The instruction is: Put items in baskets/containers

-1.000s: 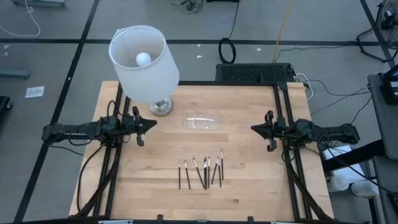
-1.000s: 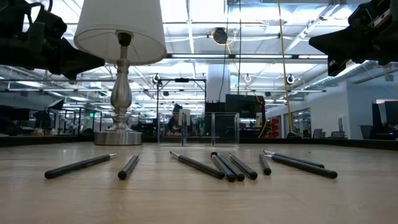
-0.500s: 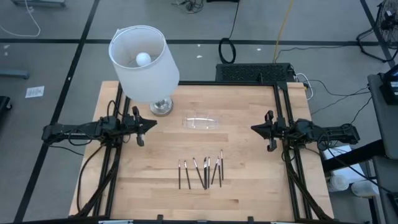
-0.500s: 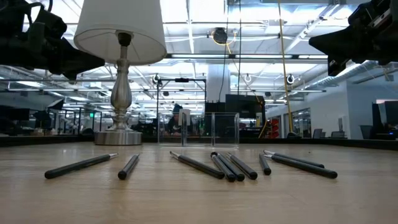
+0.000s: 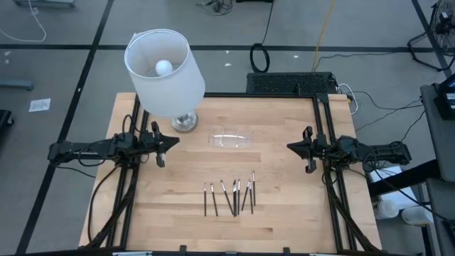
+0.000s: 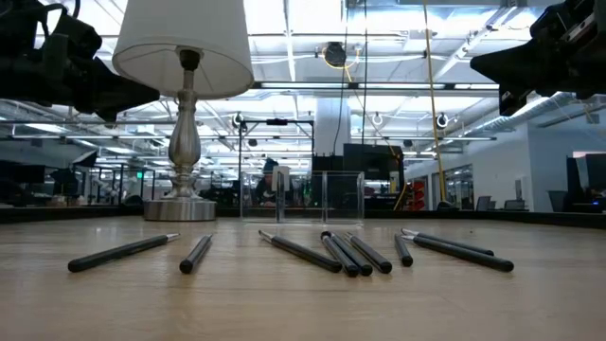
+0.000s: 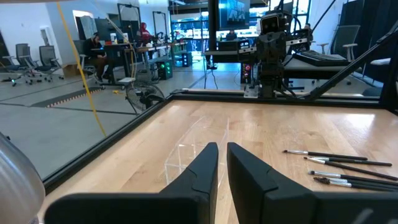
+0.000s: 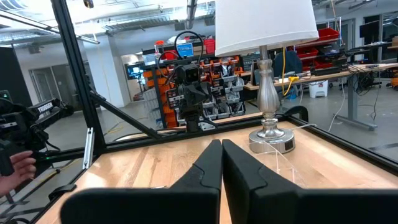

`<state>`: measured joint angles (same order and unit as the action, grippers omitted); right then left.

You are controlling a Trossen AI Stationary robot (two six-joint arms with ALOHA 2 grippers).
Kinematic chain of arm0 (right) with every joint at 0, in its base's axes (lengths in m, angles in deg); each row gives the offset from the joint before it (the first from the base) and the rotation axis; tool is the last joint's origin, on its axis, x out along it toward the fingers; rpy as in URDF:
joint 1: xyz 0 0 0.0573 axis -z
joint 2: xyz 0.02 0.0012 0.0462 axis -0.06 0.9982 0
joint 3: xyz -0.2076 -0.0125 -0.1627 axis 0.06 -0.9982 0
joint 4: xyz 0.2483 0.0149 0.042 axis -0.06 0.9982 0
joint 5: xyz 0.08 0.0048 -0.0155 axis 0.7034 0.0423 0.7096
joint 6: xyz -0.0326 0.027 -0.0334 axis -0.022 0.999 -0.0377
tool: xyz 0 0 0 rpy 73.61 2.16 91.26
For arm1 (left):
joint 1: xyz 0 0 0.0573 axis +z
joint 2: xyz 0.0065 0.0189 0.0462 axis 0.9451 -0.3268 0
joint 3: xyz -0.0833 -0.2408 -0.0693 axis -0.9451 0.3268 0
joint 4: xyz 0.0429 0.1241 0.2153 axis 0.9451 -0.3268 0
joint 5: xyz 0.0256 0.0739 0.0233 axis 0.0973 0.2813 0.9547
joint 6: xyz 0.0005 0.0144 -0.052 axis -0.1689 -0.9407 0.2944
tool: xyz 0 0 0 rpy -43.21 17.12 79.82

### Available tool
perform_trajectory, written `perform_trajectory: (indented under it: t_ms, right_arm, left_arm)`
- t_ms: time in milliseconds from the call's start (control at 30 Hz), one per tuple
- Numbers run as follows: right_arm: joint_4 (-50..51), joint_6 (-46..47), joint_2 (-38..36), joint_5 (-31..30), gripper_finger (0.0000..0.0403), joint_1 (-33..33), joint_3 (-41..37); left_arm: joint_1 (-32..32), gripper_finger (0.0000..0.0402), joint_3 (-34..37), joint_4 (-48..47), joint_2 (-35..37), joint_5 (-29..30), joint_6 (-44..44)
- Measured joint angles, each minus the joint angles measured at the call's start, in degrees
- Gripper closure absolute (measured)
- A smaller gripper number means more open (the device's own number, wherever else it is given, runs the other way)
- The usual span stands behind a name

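Several thin dark sticks [image 5: 229, 197] with pale tips lie side by side on the wood near the table's near edge, also in the low view [image 6: 341, 252] and the left wrist view [image 7: 339, 168]. The clear divided box stands upright at mid-table, farther back than the sticks; it shows faintly ahead of the left fingers [image 7: 193, 146]. My left gripper [image 5: 170, 141] hovers at the table's left side, slightly open, pointing toward the box. My right gripper [image 5: 291, 147] hovers at the right side, shut, facing the left one. Both are above the wood and hold nothing.
A lamp with a white shade [image 5: 165, 71] stands on its silver base [image 5: 185, 122] at the far left of the table, close to the left gripper and the box. Black frame rails run along the table's sides. A person's hand [image 8: 18, 163] shows beyond the table.
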<state>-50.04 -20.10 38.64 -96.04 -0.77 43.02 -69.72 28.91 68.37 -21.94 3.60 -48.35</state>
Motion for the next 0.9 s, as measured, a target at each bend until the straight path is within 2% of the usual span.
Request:
perform_trajectory:
  t_ms: [733,800,900]
  right_arm:
    - [-5.3,-3.0,0.0,0.0,0.0403,0.0,0.0]
    - [-7.9,-6.9,0.0,-0.8,0.0403,0.0,0.0]
    - [-15.2,-6.8,1.1,-1.6,0.0403,0.0,0.0]
  left_arm:
    - [0.0,0.0357,0.0,1.6,0.0,0.0,-1.4]
    - [0.0,0.0357,0.0,1.6,0.0,0.0,-1.9]
    - [0.0,0.0357,0.0,1.6,0.0,0.0,-2.1]
